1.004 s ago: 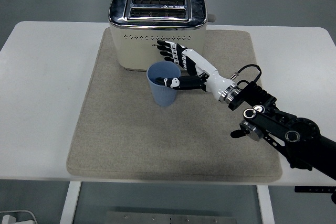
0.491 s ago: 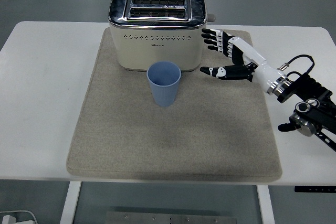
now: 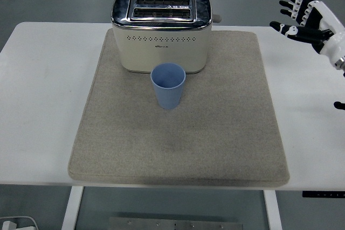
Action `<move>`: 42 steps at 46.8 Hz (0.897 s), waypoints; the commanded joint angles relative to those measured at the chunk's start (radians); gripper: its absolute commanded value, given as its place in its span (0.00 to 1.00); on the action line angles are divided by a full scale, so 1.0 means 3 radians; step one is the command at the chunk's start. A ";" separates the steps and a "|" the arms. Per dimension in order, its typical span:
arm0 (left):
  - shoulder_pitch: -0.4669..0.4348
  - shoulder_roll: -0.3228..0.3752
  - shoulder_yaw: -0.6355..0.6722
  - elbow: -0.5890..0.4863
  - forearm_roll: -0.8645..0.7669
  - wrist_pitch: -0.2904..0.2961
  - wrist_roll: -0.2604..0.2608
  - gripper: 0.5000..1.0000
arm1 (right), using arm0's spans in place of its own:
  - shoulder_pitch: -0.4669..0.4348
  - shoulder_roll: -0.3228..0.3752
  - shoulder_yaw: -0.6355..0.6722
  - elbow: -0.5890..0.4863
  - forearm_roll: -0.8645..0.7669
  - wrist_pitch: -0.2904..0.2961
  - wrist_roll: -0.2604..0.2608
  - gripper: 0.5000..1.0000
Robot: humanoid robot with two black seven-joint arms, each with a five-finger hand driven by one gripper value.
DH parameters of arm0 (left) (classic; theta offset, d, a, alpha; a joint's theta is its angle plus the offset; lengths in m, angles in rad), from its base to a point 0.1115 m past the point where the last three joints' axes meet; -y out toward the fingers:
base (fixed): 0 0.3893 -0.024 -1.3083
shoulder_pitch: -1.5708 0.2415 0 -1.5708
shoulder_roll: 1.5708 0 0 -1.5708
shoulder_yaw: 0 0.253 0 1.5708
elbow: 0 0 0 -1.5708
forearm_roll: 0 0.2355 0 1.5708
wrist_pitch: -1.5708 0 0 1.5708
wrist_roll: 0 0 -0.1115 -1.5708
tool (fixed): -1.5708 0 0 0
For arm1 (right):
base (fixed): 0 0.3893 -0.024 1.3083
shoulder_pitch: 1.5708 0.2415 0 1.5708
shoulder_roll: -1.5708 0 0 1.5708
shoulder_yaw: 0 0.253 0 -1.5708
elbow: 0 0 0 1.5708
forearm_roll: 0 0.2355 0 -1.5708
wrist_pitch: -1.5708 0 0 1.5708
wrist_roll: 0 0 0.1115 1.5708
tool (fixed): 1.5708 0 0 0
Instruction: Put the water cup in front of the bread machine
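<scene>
Blue cup [image 3: 168,85]; cream toaster [image 3: 160,32], chrome top; beige mat [image 3: 226,127]; white table [image 3: 43,79]; hand [image 3: 303,16] seemingly black-and-white.

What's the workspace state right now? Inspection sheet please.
Surface: white table, beige mat laid flat on it.
Job's things: blue cup upright on the mat, in front of the toaster, not held.
Clutter: nothing seen.
Grippers: right hand open, raised at the upper right, clear of the cup; left arm not in view.
Cables: nothing seen on the table.
Surroundings: grey floor; a white item at the bottom left, unclear.
</scene>
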 commanded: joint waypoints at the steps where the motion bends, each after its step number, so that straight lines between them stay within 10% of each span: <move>1: 0.0000 0.0000 0.0002 0.0000 0.0000 0.0002 0.0000 1.00 | 0.0039 0.0003 0.0000 -0.0115 0.0286 0.0000 -0.0001 0.83; 42: 0.0000 0.0000 0.0002 0.0000 0.0000 0.0002 0.0000 1.00 | 0.0208 -0.0023 0.0000 -0.0539 0.0359 0.0051 -0.0001 0.83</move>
